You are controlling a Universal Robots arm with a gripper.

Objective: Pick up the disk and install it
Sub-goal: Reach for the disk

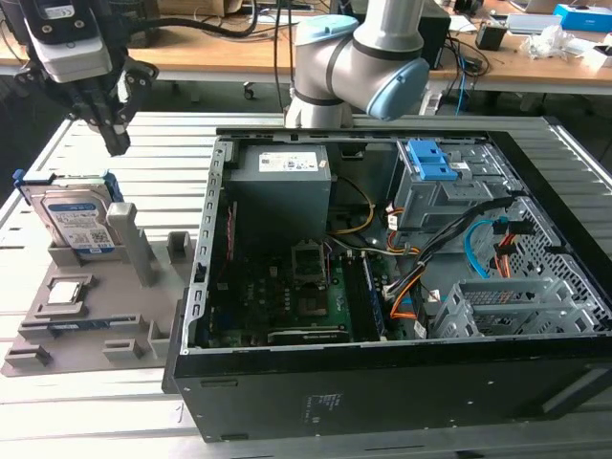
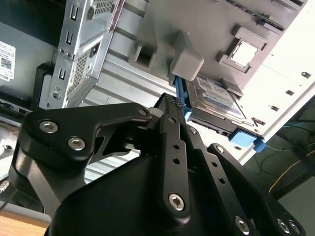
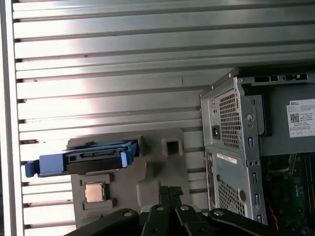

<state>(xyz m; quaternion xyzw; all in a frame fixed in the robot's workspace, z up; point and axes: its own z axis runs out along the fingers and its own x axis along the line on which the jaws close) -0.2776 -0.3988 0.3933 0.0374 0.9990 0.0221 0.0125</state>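
The disk point(image 1: 75, 222) is a silver drive with a white-and-blue label in a blue bracket. It stands leaning in a slot of the grey holder point(image 1: 143, 316) at the exterior view's left. It shows edge-on in the first wrist view point(image 3: 93, 160), and label up in the second wrist view point(image 2: 216, 101). My gripper point(image 1: 116, 143) hangs above and a little beyond the disk, apart from it. Its black fingers are shut together with nothing between them, as both wrist views show point(image 2: 172, 104) point(image 3: 169, 191).
A small square CPU chip point(image 1: 65, 292) lies in the grey holder in front of the disk. The open computer case point(image 1: 382, 382) fills the exterior view's right, with a blue-topped drive cage point(image 1: 432, 177), a power supply point(image 1: 282, 182) and loose cables inside. Everything rests on a slatted metal table point(image 1: 163, 143).
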